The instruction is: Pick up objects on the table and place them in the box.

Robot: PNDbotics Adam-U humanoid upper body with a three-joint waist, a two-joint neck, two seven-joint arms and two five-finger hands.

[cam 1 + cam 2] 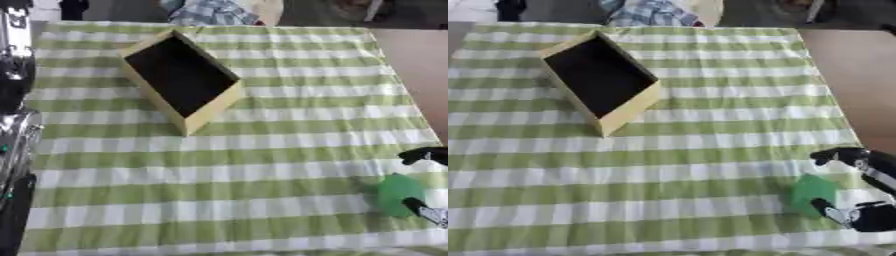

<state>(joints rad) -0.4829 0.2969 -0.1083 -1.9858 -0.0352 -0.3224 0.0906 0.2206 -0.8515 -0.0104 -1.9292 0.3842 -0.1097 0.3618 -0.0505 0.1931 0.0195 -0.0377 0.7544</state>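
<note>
- While closing in on the green object (812,193) near the right edge of the surface (675,165), right robot hand (859,187) straddling it: one dark finger (837,154) reaching out above it, another digit (830,210) sitting at its lower side.
- Fingers spread round the object, not clearly clamped; contact at the lower digit looking likely, upper one apart. Judging as not yet grasping, digits relaxed rather than clenched.
- Object itself: thick, block-like green shape, lying on the checked cloth; kind not readable.
- Doing the step well: bringing both digits in evenly from opposite sides so the piece is not skating off toward the edge; lifting straight up before travelling.
- Thick shape probably needing a pinch across its sides, cloth possibly bunching under the fingertips.
- Box (182,78) sitting open and tilted askew at far left-centre, dark inside, nothing visible in it; well apart from the object.
- Room: wide bare stretch of cloth between object and box, nothing blocking a diagonal carry up and left.
- Edges: right edge of the surface just beside the object, so little margin for a nudge outward; near wall of the box needing clearance on arrival.
- Left robot hand partly showing, its shiny hardware (16,130) along the left border.
</note>
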